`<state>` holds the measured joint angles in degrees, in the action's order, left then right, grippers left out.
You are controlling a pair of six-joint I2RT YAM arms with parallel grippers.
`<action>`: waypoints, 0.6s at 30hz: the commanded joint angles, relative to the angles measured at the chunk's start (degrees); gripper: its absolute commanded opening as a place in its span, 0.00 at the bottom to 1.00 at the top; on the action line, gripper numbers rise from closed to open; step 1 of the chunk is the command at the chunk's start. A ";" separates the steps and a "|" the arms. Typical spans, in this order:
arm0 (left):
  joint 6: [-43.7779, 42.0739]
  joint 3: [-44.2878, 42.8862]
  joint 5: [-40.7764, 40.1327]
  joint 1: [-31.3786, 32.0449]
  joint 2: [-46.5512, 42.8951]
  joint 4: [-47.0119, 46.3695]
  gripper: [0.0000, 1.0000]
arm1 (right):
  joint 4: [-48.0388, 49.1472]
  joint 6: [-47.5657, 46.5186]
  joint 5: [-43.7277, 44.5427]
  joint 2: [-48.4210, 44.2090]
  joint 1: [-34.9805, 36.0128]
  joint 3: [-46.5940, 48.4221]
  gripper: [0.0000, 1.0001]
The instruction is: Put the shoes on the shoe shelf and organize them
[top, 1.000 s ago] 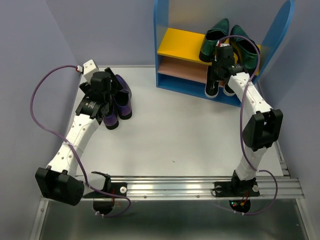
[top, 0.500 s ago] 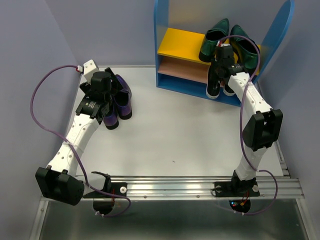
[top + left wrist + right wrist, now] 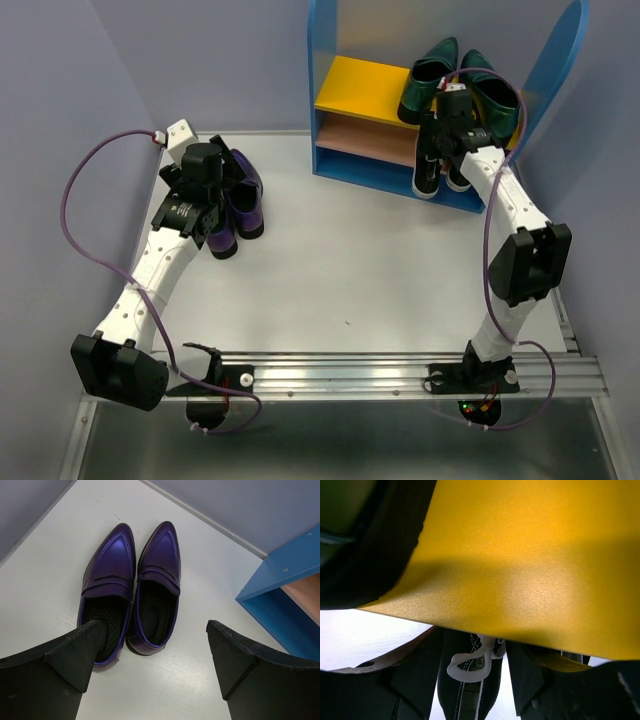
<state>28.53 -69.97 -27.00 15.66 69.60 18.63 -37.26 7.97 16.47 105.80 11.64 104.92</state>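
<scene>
Glossy purple loafers (image 3: 130,600) sit on the white counter (image 3: 200,555) under the wide, empty left fingers (image 3: 60,675). A yellow shelf board (image 3: 530,555) masks the right fingers (image 3: 430,155); opening untellable.

Left arm (image 3: 150,270): extended forward from its near-edge base, leaning slightly right, wrist bent downward. The left pincer (image 3: 153,635) faces forward, tilted slightly down, with its fingers (image 3: 75,655) spread wide apart. Right arm (image 3: 505,215): raised from its base, elbow jutting right, forearm stretched far forward. The right pincer (image 3: 438,150) points downward; how far apart its jaws stand cannot be made out.
</scene>
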 commanded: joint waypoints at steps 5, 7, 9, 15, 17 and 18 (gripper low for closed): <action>-0.85 -0.60 -0.07 -0.10 0.36 -1.93 0.98 | 5.62 2.40 -2.93 -7.70 -0.92 -2.87 0.62; -0.85 -0.51 0.11 -0.19 0.44 -2.02 0.98 | 5.53 2.75 -3.02 -8.76 -0.92 -4.02 0.63; -0.76 -0.43 0.37 -0.10 0.36 -2.20 0.98 | 5.00 3.28 -3.63 -9.99 -0.92 -5.34 0.66; -0.59 0.19 0.99 -0.19 0.53 -2.64 0.98 | 4.65 4.95 -5.66 -13.86 -0.92 -11.49 0.74; -0.50 0.19 1.34 -0.10 0.71 -2.72 0.98 | 4.65 5.48 -6.01 -14.56 -0.92 -12.98 0.74; -0.50 0.19 1.43 -0.10 0.71 -2.81 0.98 | 4.65 5.57 -6.10 -15.00 -0.39 -13.77 0.74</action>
<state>28.53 -69.97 -25.74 15.66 70.08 18.13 -34.17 12.08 12.03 93.23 11.16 93.14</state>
